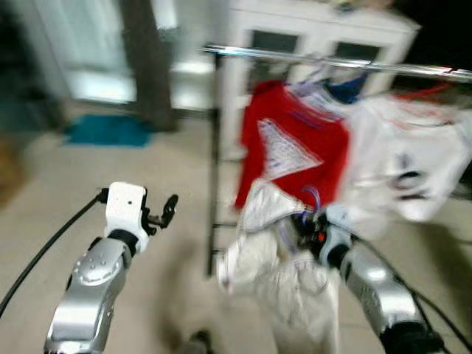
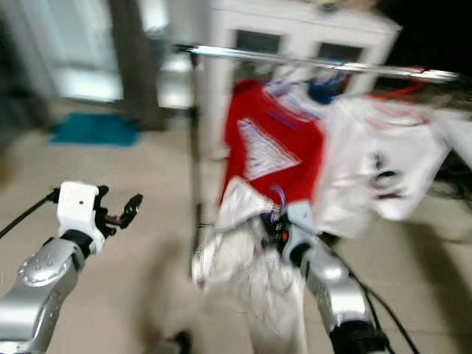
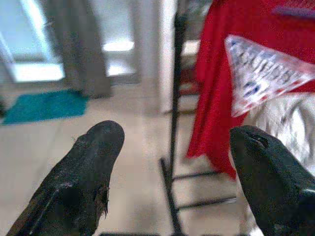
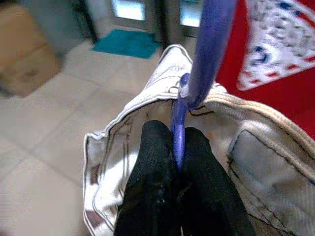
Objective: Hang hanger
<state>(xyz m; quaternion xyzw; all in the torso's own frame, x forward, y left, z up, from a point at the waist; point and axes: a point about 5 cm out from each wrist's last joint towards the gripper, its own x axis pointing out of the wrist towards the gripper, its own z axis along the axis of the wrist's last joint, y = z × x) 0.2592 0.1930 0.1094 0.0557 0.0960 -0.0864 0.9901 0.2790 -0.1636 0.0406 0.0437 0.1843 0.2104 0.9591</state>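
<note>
The blue hanger point(image 4: 199, 59) carries a pair of cream trousers point(image 4: 147, 128), and its neck runs lengthwise away from the right gripper point(image 4: 177, 147), rising towards the red shirt point(image 1: 295, 140). The gripper's two black fingers are closed tight on the hanger's thin neck. In the head views, hanger and trousers sit low in front of the clothes rail point(image 1: 332, 63), below its chrome bar. A white shirt point(image 1: 405, 162) hangs beside the red one. The left gripper point(image 3: 172, 147) is raised to the left of the rail's dark upright post point(image 3: 174, 98), fingers spread wide and empty. The floor point(image 1: 110, 169) is pale tile, with a teal mat point(image 1: 107, 129) and a white cabinet point(image 1: 317, 33) behind.
</note>
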